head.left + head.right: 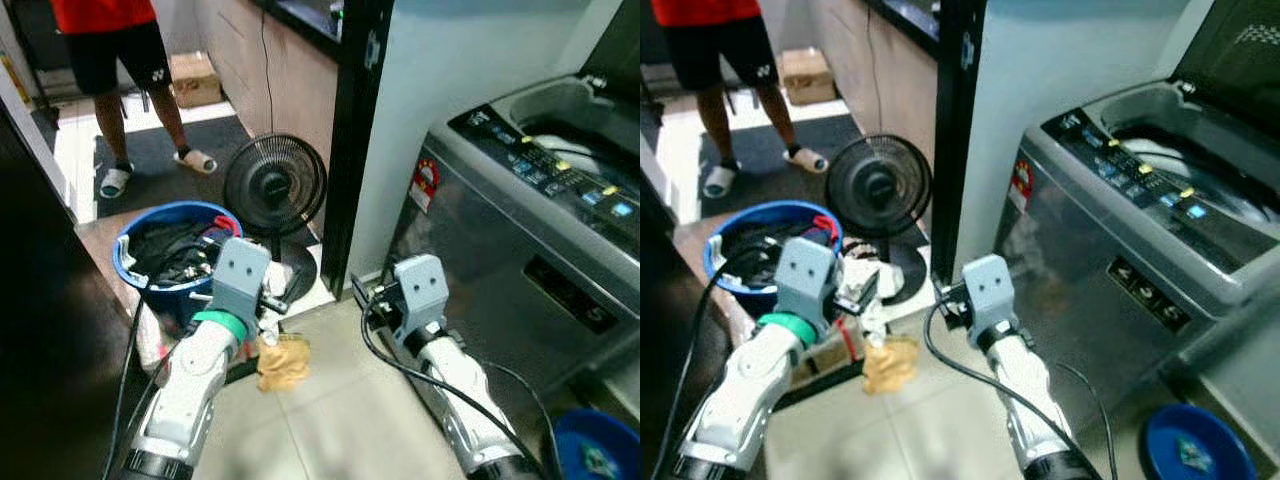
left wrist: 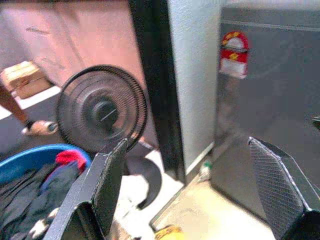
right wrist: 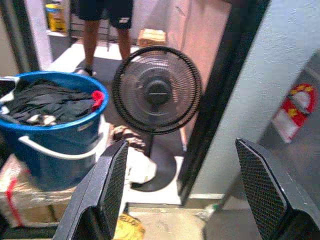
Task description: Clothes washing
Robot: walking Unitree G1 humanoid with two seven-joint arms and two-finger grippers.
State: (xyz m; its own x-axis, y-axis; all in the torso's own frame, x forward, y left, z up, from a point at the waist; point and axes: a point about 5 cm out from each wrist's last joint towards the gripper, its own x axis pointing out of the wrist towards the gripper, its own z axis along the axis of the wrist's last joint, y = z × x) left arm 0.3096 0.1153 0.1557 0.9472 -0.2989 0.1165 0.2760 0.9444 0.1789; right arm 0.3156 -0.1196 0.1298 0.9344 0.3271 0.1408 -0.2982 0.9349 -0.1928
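The clothes (image 1: pixel 172 250) sit heaped in a blue bucket (image 1: pixel 128 268) at my 10 o'clock, resting on a low box beside the dark wall. They are mostly dark fabric with a red piece (image 3: pixel 96 100) at the rim. I judge them soft, limp and light when dry; they will drape and tangle, and one pull may drag several pieces out together. The best hold is a pinch on a raised fold at the top of the heap, not on a flat spread of cloth. The bucket's white handle (image 3: pixel 47 148) offers a stiffer hold for moving the whole load, though the full bucket is likely heavy for one arm.

A tan cloth (image 1: pixel 283 362) lies crumpled on the floor tiles at my 12 o'clock, just past the left gripper (image 2: pixel 192 192). A standing fan (image 1: pixel 274 187) is at 11 o'clock, behind the bucket.

The left gripper's fingers are spread wide and hold nothing. The right gripper (image 3: pixel 187 192) is likewise spread and empty, raised at 1 o'clock.

The washing machine (image 1: pixel 520 250) stands at 2 o'clock with its lid up and the tub open. A person (image 1: pixel 120 60) stands beyond the bucket at 11 o'clock.
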